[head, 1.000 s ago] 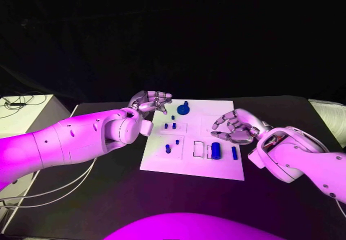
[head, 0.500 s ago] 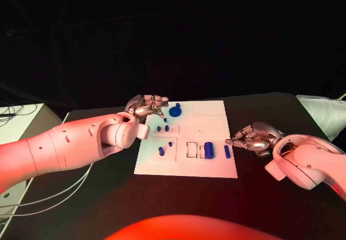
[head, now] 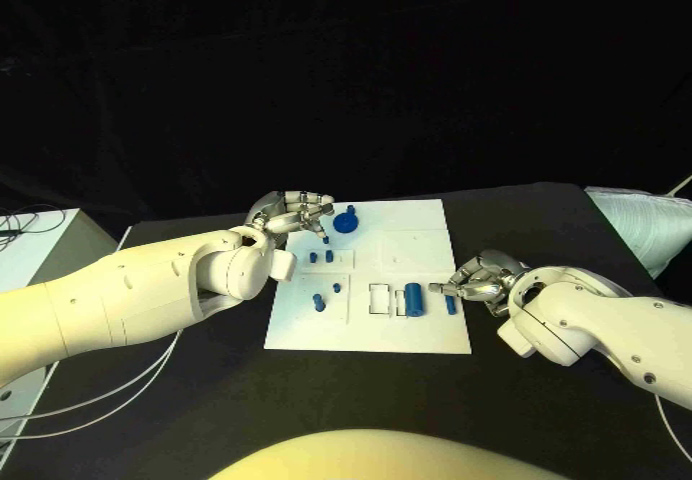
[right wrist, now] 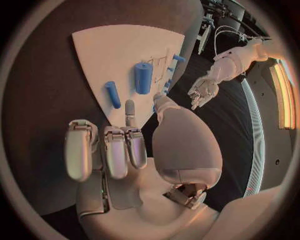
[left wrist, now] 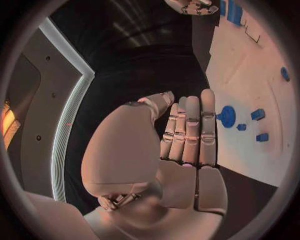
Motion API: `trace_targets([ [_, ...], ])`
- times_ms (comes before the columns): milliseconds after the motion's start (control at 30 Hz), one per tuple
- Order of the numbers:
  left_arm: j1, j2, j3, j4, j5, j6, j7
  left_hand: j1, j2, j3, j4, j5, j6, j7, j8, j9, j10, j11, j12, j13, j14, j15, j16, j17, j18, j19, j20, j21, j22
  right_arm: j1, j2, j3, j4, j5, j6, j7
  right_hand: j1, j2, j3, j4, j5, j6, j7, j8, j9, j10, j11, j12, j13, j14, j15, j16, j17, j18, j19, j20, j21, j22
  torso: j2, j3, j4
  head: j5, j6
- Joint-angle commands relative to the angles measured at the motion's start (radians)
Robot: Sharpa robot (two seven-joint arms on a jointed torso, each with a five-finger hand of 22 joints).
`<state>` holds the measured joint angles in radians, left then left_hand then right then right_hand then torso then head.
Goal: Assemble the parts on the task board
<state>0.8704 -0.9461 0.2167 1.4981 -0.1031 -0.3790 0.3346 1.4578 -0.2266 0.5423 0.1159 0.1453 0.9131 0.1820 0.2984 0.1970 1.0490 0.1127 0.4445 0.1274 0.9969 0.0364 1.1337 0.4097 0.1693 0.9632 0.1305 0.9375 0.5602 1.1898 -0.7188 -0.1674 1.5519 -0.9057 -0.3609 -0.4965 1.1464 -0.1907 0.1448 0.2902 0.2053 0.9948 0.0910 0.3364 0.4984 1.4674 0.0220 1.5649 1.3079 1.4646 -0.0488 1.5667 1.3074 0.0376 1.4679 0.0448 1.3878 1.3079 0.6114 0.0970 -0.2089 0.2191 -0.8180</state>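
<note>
The white rectangular task board lies mid-counter on the black counter, carrying small blue parts including a round blue knob and a thick blue cylinder. The left hand hovers beside the knob, fingers straight and together, holding nothing. The right hand sits at the board's right edge beside a slim blue peg, fingers curled in and empty.

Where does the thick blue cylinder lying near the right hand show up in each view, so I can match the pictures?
Head view: the thick blue cylinder lies on the task board, beside the right hand.
Left wrist view: it shows at the board's far end, beside the right hand.
Right wrist view: it lies on the board, beyond the fingers.
Shared landmark: the thin blue rod beside it.
</note>
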Motion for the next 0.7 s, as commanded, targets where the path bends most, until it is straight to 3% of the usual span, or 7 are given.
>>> trace_targets([
  [33,0.0,0.0,0.001,0.005,0.001,0.016,0.006,0.004,0.001,-0.003,0.0,0.005,-0.002,0.0,-0.001,0.001,-0.007,-0.003,0.005,0.002,-0.006,0.003,-0.003,0.001,0.015,0.003,0.002,-0.005,-0.002,-0.002,0.013,0.0,-0.008,-0.034,-0.026,-0.026,-0.001,0.012,-0.005,0.0,0.005,-0.007,0.001,0.006,0.001,0.103,-0.007,0.006,0.263,0.106,-0.007,0.004,0.263,-0.008,0.089,-0.006,0.009,0.223,0.001,-0.0026,0.0005,-0.002,-0.004],
  [333,0.0,-0.003,0.001,0.006,0.001,0.016,0.005,0.004,0.001,-0.003,0.0,0.005,-0.002,0.0,-0.001,0.001,-0.007,-0.003,0.005,0.002,-0.006,0.003,-0.003,0.001,0.015,0.003,0.002,-0.005,-0.002,-0.003,0.045,0.0,-0.014,-0.049,-0.013,-0.022,0.003,0.015,-0.011,0.0,0.007,-0.007,0.001,0.007,0.001,0.103,-0.007,0.006,0.263,0.106,-0.007,0.004,0.263,-0.01,0.089,-0.006,0.016,0.225,0.001,-0.0019,-0.001,0.001,-0.009],
  [700,0.0,-0.005,0.001,0.01,0.001,0.015,0.004,0.004,0.001,-0.003,0.0,0.005,-0.002,0.0,-0.001,0.001,-0.007,-0.003,0.005,0.002,-0.006,0.003,-0.003,0.001,0.015,0.003,0.002,-0.005,-0.002,-0.016,0.081,0.0,-0.043,-0.055,0.101,-0.063,-0.004,0.028,-0.038,0.002,0.006,-0.003,-0.001,0.013,0.003,0.103,-0.008,0.006,0.263,0.106,-0.007,0.004,0.263,-0.01,0.089,-0.005,0.021,0.226,0.003,-0.0064,0.004,0.0,-0.012],
])
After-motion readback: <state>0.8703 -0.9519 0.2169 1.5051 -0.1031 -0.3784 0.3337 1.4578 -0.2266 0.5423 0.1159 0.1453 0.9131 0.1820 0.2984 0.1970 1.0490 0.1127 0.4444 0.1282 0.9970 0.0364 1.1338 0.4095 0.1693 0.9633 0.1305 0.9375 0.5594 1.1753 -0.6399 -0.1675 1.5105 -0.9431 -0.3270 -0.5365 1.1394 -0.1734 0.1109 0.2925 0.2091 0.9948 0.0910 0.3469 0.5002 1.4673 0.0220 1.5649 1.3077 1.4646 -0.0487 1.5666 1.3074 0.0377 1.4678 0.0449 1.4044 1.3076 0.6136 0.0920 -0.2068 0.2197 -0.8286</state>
